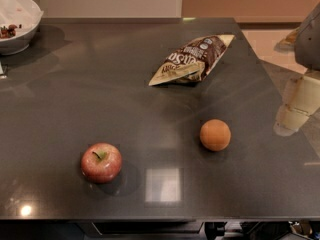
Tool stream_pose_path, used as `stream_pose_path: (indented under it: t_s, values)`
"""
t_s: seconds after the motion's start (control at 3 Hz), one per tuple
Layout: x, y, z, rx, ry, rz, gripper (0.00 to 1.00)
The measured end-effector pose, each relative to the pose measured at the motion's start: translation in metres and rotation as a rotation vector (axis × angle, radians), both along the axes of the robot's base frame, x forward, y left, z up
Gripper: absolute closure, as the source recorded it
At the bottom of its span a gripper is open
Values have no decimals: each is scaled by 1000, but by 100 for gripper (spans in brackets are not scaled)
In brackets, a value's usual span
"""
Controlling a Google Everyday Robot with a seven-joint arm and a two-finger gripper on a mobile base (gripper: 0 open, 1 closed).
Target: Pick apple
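Note:
The apple (101,162) is round, glossy and red, with a yellowish-green patch around a short dark stem. It rests on the dark grey table (100,94) at the front left. My gripper (291,111) hangs at the right edge of the view over the table's right side. It is far to the right of the apple and touches nothing.
A matte orange round fruit (215,134) lies at the front right, between the apple and the gripper. A brown and cream snack bag (192,59) lies at the back centre. A white bowl (16,21) stands at the back left corner. The table's front edge runs close below the apple.

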State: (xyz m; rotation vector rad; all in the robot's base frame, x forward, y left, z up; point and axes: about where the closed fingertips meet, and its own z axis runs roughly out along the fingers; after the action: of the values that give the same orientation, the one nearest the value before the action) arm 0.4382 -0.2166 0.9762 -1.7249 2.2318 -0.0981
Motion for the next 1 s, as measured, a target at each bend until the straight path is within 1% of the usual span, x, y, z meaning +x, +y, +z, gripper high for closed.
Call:
stream_pose_path:
  t_s: [0.33,0.67,1.0]
  values:
    - [1,3,2,4,-2,6,0]
    - [7,38,2,61,9,79,0]
    - [12,87,-2,150,33,169,0]
